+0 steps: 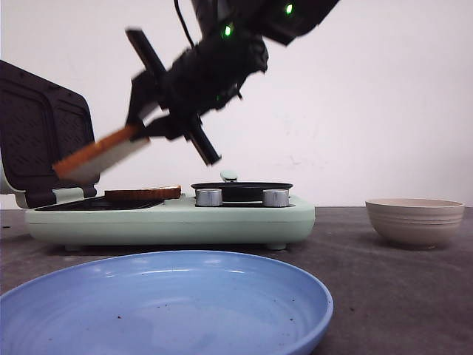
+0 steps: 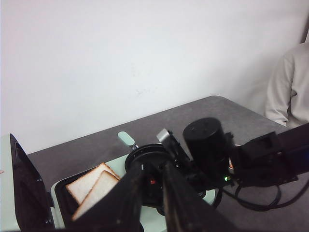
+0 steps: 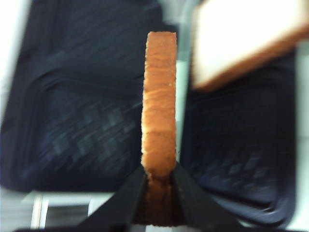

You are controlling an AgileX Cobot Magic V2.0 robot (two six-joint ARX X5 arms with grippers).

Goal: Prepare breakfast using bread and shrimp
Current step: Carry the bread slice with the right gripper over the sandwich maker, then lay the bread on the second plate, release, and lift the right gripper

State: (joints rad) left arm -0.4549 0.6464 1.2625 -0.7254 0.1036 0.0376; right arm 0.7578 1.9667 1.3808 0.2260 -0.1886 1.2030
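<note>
White wall behind tool-held bread (image 1: 100,154)

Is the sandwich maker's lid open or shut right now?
Open: the lid stands raised at the left end of the lower plate, where one bread slice lies uncovered.

The right arm (image 1: 222,59) is matt black and blocky, with two small green lights glowing on its housing toward 1 o'clock and a thin black cable rising from it at 12 o'clock. Its hand (image 1: 137,133) ends in a long black crossbar and two flat, dark, tapering fingers (image 3: 126,203). The left hand (image 2: 152,193) has the same black wedge-shaped fingers; the right arm's fat black cylinder, small red and green lights and looping black cable show behind them.
</note>
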